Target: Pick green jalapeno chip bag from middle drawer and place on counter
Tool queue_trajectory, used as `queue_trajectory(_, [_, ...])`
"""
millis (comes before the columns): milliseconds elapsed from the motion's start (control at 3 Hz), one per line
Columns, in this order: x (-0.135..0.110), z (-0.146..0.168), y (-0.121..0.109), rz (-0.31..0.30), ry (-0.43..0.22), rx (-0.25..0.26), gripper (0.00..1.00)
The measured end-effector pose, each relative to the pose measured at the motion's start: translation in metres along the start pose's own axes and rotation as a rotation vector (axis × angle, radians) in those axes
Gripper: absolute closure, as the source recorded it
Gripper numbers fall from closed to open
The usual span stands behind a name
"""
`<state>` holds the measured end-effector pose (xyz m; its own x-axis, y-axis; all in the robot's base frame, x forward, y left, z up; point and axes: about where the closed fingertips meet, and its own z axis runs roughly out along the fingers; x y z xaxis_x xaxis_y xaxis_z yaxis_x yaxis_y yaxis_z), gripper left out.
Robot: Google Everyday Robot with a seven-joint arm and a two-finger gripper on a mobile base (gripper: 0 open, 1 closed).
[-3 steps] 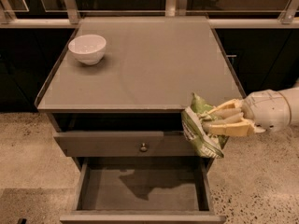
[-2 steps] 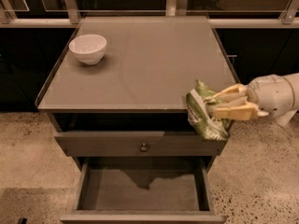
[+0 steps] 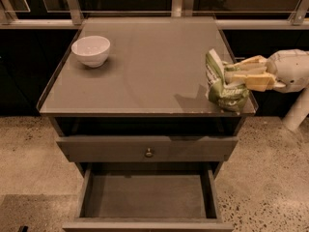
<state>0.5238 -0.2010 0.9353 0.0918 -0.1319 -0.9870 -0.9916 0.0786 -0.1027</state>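
Speckled stone floor (image 3: 270, 178) surrounds the cabinet in our single camera view. We hold the green jalapeno chip bag (image 3: 221, 92) upright over the right front corner of the counter (image 3: 145, 76). The gripper (image 3: 231, 73) reaches in from the right with its fingers clamped on the bag's middle, which we judge keeps the bag steady for setting down. We cannot tell whether its lower edge touches the top. The middle drawer (image 3: 145, 197) stands open below, its floor bare. The white bowl (image 3: 91, 50) sits well apart at the far left, so nothing blocks the placement.
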Motion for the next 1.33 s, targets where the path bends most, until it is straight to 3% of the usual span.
queue_trajectory(333, [0.005,-0.009,-0.031,0.012,-0.016,0.071,1.00])
queue_trajectory(1000, [0.039,0.005,-0.081,0.087,0.008,0.141,1.00])
queue_trajectory(1333, [0.040,0.006,-0.082,0.089,0.008,0.143,0.81])
